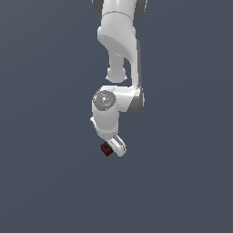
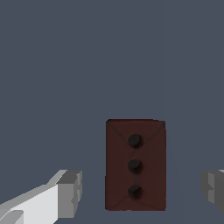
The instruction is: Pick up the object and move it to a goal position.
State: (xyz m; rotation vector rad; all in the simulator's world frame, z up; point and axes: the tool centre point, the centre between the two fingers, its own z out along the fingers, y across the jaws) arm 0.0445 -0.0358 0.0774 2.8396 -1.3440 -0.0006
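Block, showing 3 dark holes, sits untouched between the gripper's spread-apart fingers.

No text, label, brand, number or sign is readable anywhere.

Ext cam views arm from afar; wrist cam sits close over block, shared by both.

I'm seeing the dark reddish-brown block lying between my gripper fingers, with three dark holes in a row showing on its facing side. Both grey fingertips are standing clear of it, a gap showing on each side.
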